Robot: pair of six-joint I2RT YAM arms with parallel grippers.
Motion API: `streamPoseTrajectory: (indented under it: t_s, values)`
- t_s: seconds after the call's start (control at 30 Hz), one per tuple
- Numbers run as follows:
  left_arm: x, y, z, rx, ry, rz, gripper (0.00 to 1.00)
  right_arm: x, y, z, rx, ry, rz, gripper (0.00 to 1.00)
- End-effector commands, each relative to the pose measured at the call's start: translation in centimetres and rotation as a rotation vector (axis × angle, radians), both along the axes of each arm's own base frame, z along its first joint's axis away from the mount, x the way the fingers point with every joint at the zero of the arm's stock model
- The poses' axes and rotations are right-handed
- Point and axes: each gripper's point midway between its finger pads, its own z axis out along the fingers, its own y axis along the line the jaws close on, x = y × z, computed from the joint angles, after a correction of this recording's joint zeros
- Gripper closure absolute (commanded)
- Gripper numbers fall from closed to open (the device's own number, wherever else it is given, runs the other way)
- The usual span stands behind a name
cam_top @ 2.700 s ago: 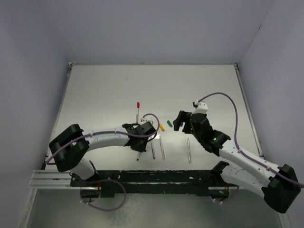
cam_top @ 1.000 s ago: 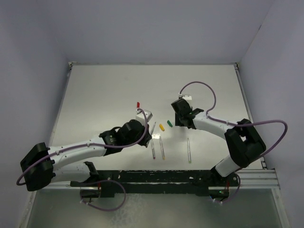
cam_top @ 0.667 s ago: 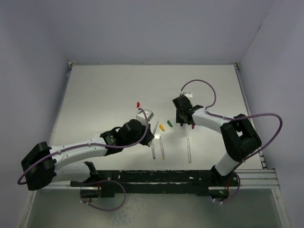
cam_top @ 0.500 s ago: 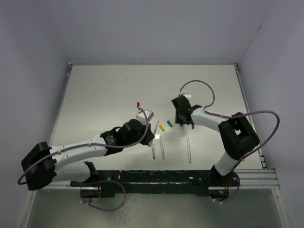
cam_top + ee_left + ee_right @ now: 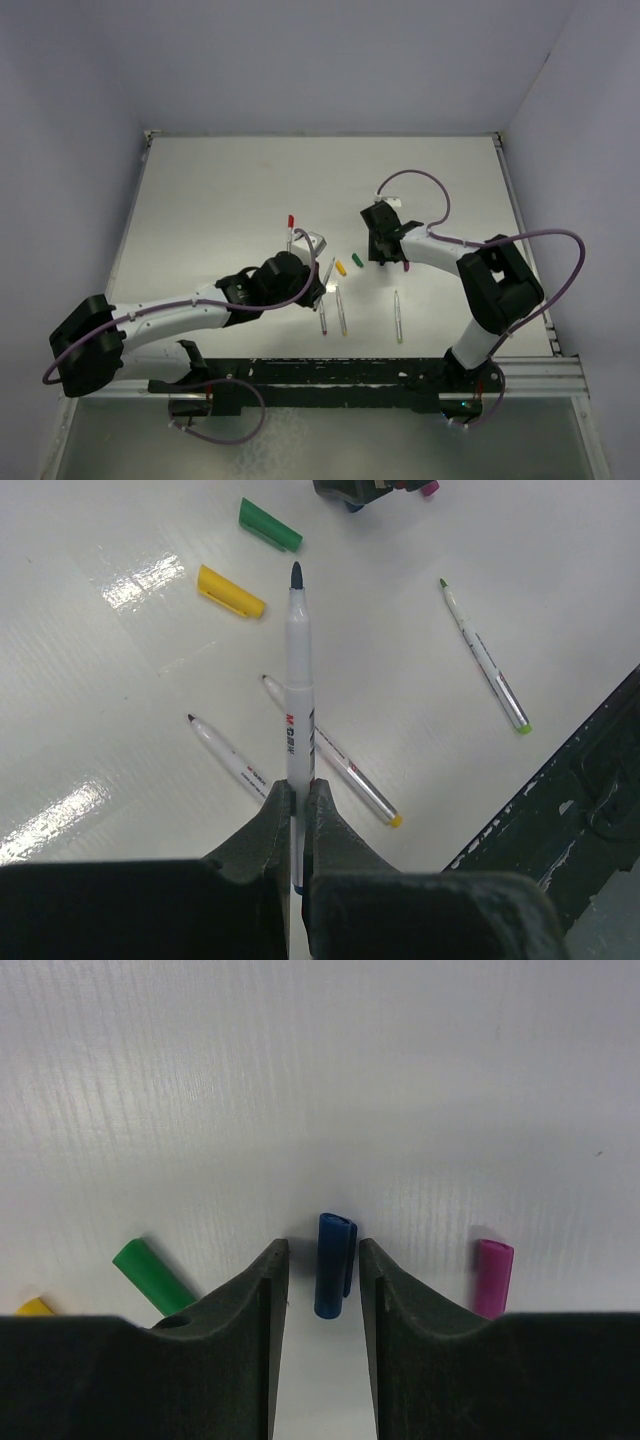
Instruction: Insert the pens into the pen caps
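Note:
My left gripper [image 5: 298, 792] is shut on a silvery-white pen [image 5: 298, 680], whose dark blue tip points toward the caps. The top view shows this gripper [image 5: 316, 278] left of the yellow cap [image 5: 340, 267] and the green cap [image 5: 358, 259]. My right gripper [image 5: 319, 1248] is down at the table and open, with the blue cap [image 5: 335, 1265] lying between its fingers; there is a gap on the left side. A purple cap [image 5: 492, 1277] lies to its right and the green cap [image 5: 152, 1275] to its left. A red-capped pen [image 5: 290, 228] lies behind the left gripper.
Three more pens lie on the table near the front: a dark-tipped one [image 5: 228, 757], a yellow-ended one [image 5: 330, 765] and a green-tipped one [image 5: 485, 660]. The black base rail [image 5: 330, 375] runs along the near edge. Walls enclose the table on three sides.
The right wrist has turned noticeably and settled over the blue cap. The left arm has shifted a little with the pen still in its grip.

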Motion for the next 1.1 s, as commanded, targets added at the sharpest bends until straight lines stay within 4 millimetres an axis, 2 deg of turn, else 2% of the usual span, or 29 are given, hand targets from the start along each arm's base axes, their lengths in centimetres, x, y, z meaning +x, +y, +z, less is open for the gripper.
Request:
streamPoseTrajectory:
  t_s: [0.0,0.17,0.27,0.6,0.7,0.77,0.87,0.97,1.07]
  values:
    - [0.6,-1.0,1.3,-0.04,-0.032,-0.016,1.0,0.5,-0.2,0.3,0.006,-0.014,-0.023,0.63]
    - [0.5,-0.9,1.3,-0.04,-0.028,-0.012,1.0,0.2,-0.4,-0.3,0.013,0.002,-0.037,0.64]
    - [0.5,-0.8,1.3,-0.037,-0.029,-0.008,1.0,0.0,-0.5,-0.9,0.013,0.021,-0.044,0.68]
    - [0.7,-0.3,1.4,-0.035,-0.037,0.014,1.0,-2.0,-1.5,-3.0,-0.007,0.135,-0.067,1.0]
    - [0.8,-0.4,1.4,-0.036,-0.041,0.013,1.0,-2.0,-1.4,-2.9,-0.006,0.141,-0.059,1.0]
    - [0.8,-0.5,1.4,-0.035,-0.043,0.01,1.0,-1.6,-1.1,-2.2,0.0,0.128,-0.048,1.0]
    - [0.9,-0.7,1.7,-0.043,-0.052,0.007,1.0,-0.5,-0.6,0.0,0.022,0.077,-0.028,1.0]
    - [1.2,-1.0,2.1,-0.058,-0.072,0.003,1.0,0.6,0.1,3.2,0.062,-0.006,0.001,1.0]
    - [1.5,-1.4,2.8,-0.085,-0.1,-0.003,1.0,1.4,0.9,7.5,0.137,-0.128,0.041,1.0]
